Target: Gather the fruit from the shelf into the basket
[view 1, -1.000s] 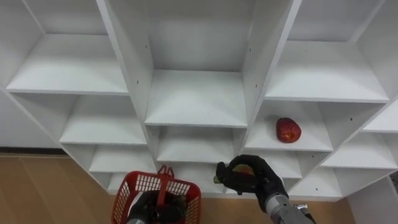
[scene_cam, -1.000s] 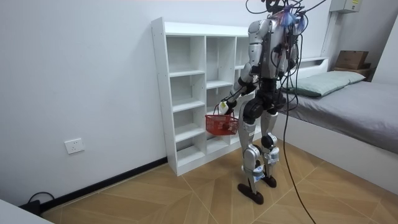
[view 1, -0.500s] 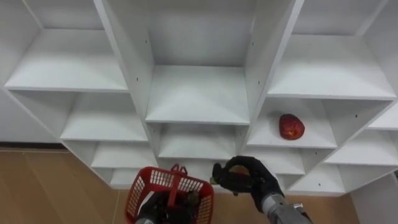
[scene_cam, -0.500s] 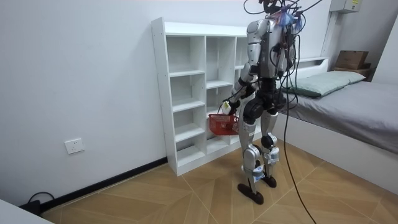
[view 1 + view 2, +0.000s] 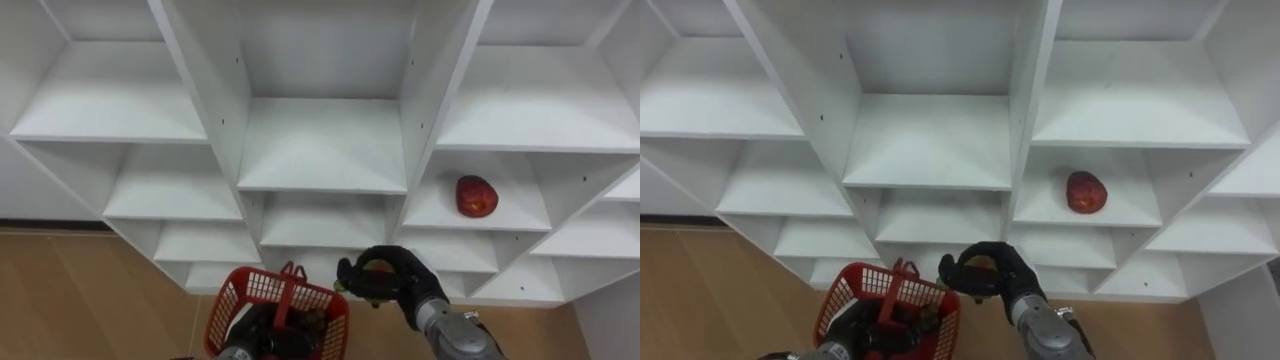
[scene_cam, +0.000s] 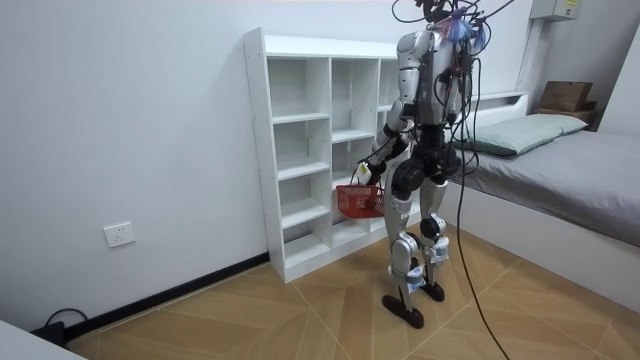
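A red apple [image 5: 477, 196] lies on a shelf in the third column from the left of the white closet [image 5: 320, 150]. My right hand [image 5: 398, 284] is shut on a small fruit [image 5: 375, 272] that its fingers mostly hide. It hovers just right of the red basket [image 5: 262, 289], near the rim. My left hand [image 5: 247, 338] holds the basket by its handle [image 5: 292, 276] at the view's lower edge. Dark shapes lie inside the basket. In the room view I stand upright facing the closet [image 6: 310, 150], with the basket [image 6: 360, 201] hanging at hip height.
The closet has four columns of open white shelves, bare except for the apple. Wooden floor [image 5: 90, 290] shows below left. In the room view a bed [image 6: 570, 160] stands behind me on the room view's right.
The basket has swung right, closer to my right hand. The right hand with its fruit has shifted slightly left toward the basket's rim. The eye view has shifted a little.
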Robot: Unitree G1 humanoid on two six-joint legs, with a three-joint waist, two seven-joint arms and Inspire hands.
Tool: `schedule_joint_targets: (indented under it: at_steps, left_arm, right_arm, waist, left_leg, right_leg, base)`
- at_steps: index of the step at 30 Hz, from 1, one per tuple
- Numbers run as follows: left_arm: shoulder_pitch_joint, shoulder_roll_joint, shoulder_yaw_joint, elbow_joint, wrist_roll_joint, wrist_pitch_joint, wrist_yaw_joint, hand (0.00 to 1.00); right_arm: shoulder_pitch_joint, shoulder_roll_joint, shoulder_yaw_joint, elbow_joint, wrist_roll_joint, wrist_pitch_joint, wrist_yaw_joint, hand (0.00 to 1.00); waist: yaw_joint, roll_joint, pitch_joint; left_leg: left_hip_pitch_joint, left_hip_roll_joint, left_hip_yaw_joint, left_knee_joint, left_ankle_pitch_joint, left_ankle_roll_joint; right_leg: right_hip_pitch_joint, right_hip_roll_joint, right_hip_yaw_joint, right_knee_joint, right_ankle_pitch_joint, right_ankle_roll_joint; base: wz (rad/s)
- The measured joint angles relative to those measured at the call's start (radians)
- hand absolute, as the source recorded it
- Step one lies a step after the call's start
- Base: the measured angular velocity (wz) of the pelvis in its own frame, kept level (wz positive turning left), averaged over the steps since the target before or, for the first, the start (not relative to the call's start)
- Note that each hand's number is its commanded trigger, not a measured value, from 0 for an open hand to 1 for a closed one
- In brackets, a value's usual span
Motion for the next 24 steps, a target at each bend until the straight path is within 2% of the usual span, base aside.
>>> schedule_joint_targets:
  at_steps: [6,13,22,24]
  left_arm:
    - [-0.013,0.010,-0.018,0.000,0.000,0.000,0.003,1.00]
    - [-0.024,0.007,-0.046,0.001,0.001,0.000,0.006,1.00]
    - [-0.046,0.005,-0.072,0.006,0.019,-0.003,0.010,1.00]
    - [-0.046,0.005,-0.077,0.012,0.019,-0.016,0.010,1.00]
  right_arm:
    - [-0.027,-0.002,0.042,0.038,-0.001,0.000,0.007,1.00]
    - [-0.048,0.000,0.075,0.099,-0.001,0.000,0.021,1.00]
    - [-0.113,0.021,0.077,0.226,-0.006,-0.001,0.048,1.00]
    - [-0.117,0.022,0.076,0.236,-0.006,-0.001,0.050,1.00]
  waist:
    - [0.001,-0.001,0.0003]
    - [0.002,-0.001,0.0006]
    - [0.003,0.006,0.0038]
    - [0.003,0.007,0.0038]
  left_leg:
    - [-0.005,-0.001,0.000,0.002,0.000,0.000]
    - [-0.020,0.000,0.000,0.007,0.000,0.000]
    - [-0.042,0.002,0.001,0.008,0.000,0.000]
    - [-0.055,0.002,0.001,0.010,0.001,0.000]
  right_leg:
    - [-0.004,-0.002,0.000,-0.001,0.000,0.001]
    - [-0.016,-0.001,-0.001,0.002,0.000,0.000]
    - [-0.035,-0.001,-0.014,0.005,0.001,-0.001]
    - [-0.045,-0.003,-0.021,0.006,0.001,-0.001]
  base:
    - [0.00]
    - [0.00]
    - [0.03]
    - [0.06]
